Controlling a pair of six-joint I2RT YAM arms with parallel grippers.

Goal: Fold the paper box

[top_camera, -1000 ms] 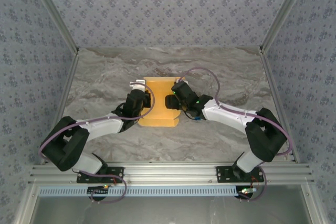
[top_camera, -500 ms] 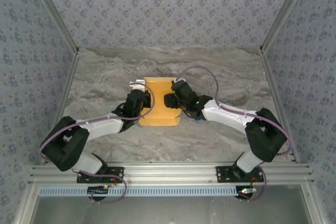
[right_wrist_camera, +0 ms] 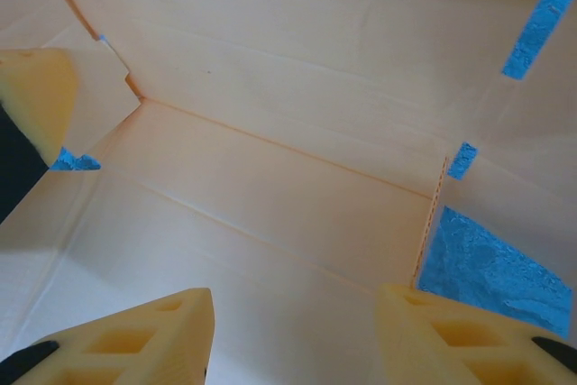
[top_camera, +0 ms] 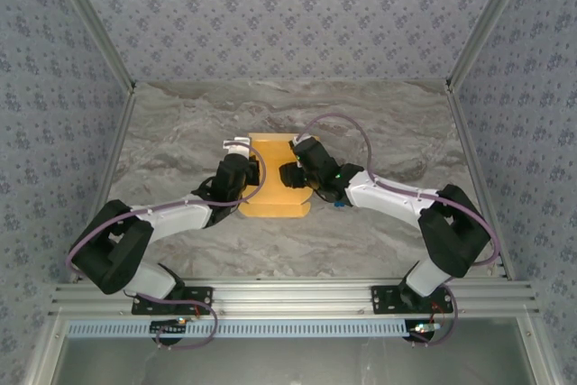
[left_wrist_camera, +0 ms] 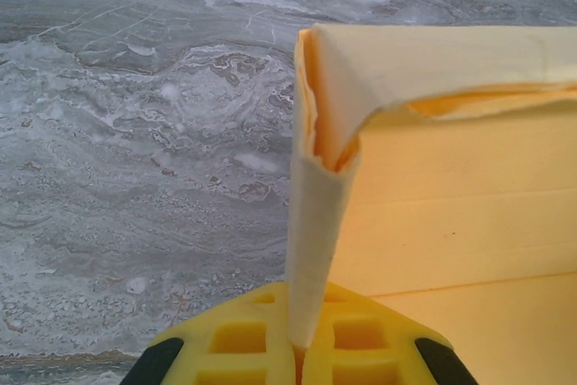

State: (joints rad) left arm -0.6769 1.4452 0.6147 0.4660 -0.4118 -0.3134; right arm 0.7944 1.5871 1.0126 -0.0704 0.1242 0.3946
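My left claw [left_wrist_camera: 297, 353] pinches the box [top_camera: 270, 194] by its upright wall. My right claw [right_wrist_camera: 293, 317] is inside the box, jaws apart, gripping nothing. Box mid-table [top_camera: 180, 151].

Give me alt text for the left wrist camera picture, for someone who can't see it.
The left gripper pinches the lower end of an upright flap of the paper box between its yellow fingers. The flap's top curls over to the right, and the grey marbled table lies behind.
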